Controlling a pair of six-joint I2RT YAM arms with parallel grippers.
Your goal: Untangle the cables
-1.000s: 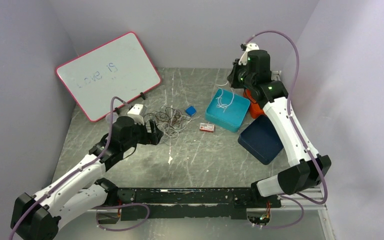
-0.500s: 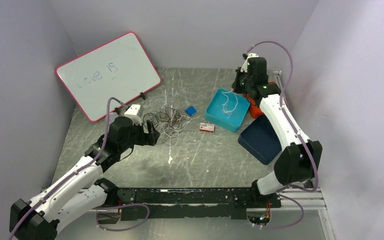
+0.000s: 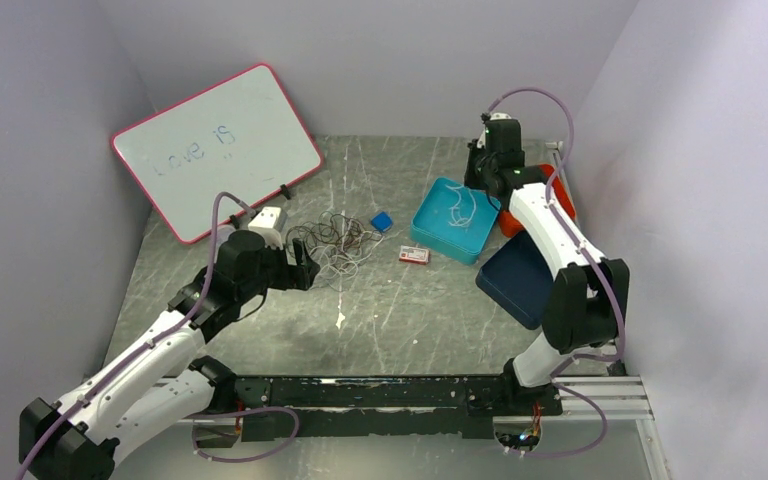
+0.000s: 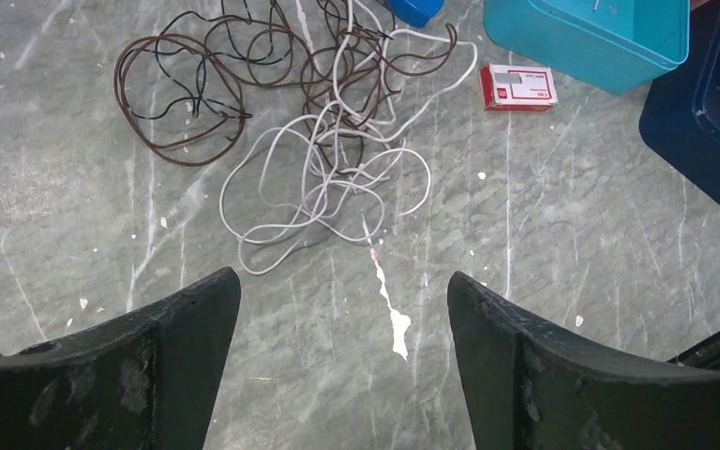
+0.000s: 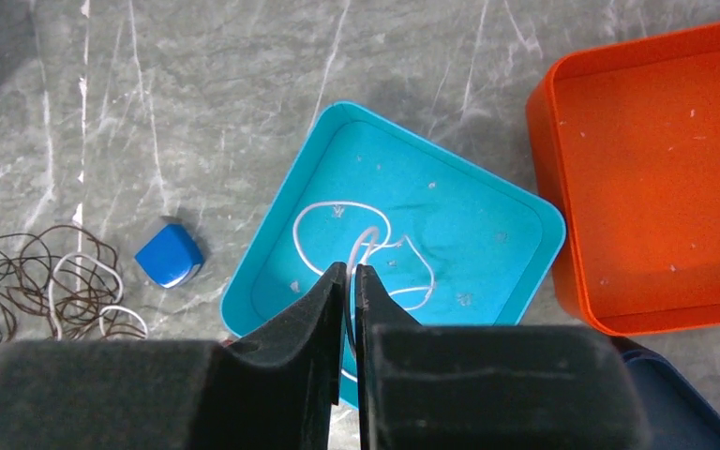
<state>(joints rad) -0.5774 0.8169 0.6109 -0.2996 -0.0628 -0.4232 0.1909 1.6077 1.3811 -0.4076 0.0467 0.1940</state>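
Observation:
The cables (image 3: 335, 240) lie in a loose tangle of dark brown and white loops (image 4: 319, 122) on the grey table. My left gripper (image 3: 305, 270) hovers just short of the tangle, open (image 4: 342, 281) with only bare table between its fingers. One separate white cable (image 5: 367, 234) lies coiled in the teal bin (image 5: 544, 220). A strand of it rises into the thin slit between the jaws of my right gripper (image 5: 350, 270), which hangs over the bin's far right corner (image 3: 480, 178).
An orange bin (image 5: 656, 169) sits right of the teal one, and a navy bin (image 3: 520, 280) nearer. A small blue block (image 3: 381, 221) and a red-and-white box (image 3: 414, 255) lie between tangle and bins. A whiteboard (image 3: 215, 145) leans at the back left.
My right arm has lowered, laying the white cable down into the teal bin. Its jaws have parted a sliver. The left arm has barely shifted.

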